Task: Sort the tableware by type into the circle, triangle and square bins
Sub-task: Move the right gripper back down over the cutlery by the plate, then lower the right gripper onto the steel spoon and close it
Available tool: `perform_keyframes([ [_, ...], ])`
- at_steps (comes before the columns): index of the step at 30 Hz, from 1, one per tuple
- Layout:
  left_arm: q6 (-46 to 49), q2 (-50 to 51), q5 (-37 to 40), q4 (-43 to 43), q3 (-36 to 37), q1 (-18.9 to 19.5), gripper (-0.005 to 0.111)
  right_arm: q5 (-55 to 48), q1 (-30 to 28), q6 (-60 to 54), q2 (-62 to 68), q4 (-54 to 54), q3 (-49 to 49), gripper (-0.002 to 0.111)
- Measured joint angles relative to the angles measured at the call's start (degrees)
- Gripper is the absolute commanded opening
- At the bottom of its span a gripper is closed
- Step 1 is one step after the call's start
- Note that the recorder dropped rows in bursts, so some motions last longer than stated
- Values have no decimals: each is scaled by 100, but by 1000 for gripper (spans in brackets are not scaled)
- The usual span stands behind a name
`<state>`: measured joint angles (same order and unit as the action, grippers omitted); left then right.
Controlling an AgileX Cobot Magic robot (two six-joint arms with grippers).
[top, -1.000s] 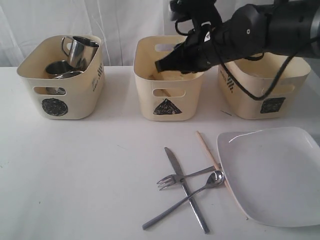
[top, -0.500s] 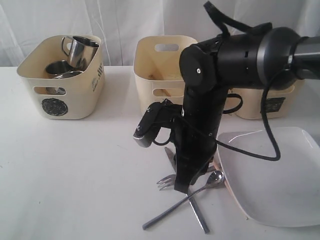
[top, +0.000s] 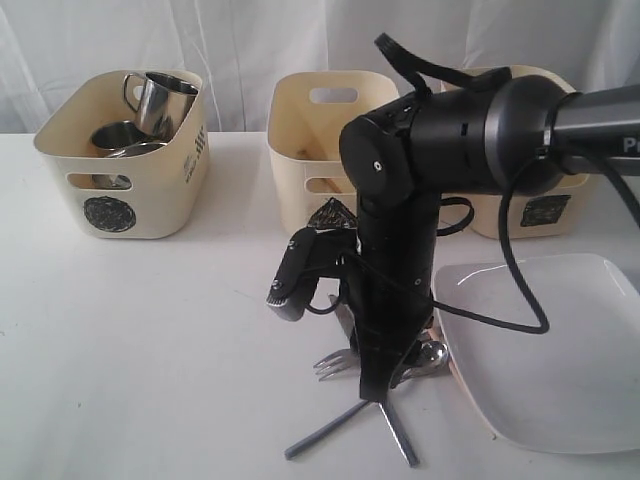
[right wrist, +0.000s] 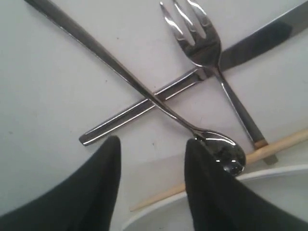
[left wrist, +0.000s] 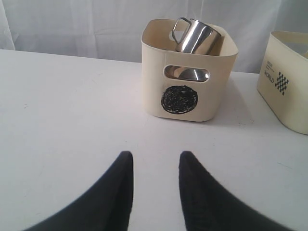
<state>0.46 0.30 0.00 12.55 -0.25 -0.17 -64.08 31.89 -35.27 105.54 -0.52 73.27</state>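
Nearest the camera, the right gripper [right wrist: 151, 144] has dropped from the triangle bin [top: 300, 130] onto the crossed cutlery. Its jaws have spread and hold nothing, one fingertip beside the steel spoon [right wrist: 139, 87], which lies over the knife [right wrist: 250, 43] next to the fork [right wrist: 202, 43] and a wooden chopstick [right wrist: 274, 147]. The next pick looks likely to be the spoon. The white plate [top: 560, 360] waits just beside. Farther off, the left gripper [left wrist: 151, 161] hovers, its jaws parted and empty, facing the circle bin [left wrist: 187, 86] with its mugs [top: 160, 100].
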Motion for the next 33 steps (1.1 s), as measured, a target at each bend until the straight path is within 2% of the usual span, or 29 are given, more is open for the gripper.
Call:
perform_keyframes([
  [11, 0, 0, 0, 0, 0, 0, 38, 494, 0, -555, 0, -318, -619, 41],
  [20, 0, 0, 0, 0, 0, 0, 38, 966, 0, -1311, 0, -412, -646, 41],
  [33, 0, 0, 0, 0, 0, 0, 38, 1024, 8, -2193, 113, -425, -646, 41],
])
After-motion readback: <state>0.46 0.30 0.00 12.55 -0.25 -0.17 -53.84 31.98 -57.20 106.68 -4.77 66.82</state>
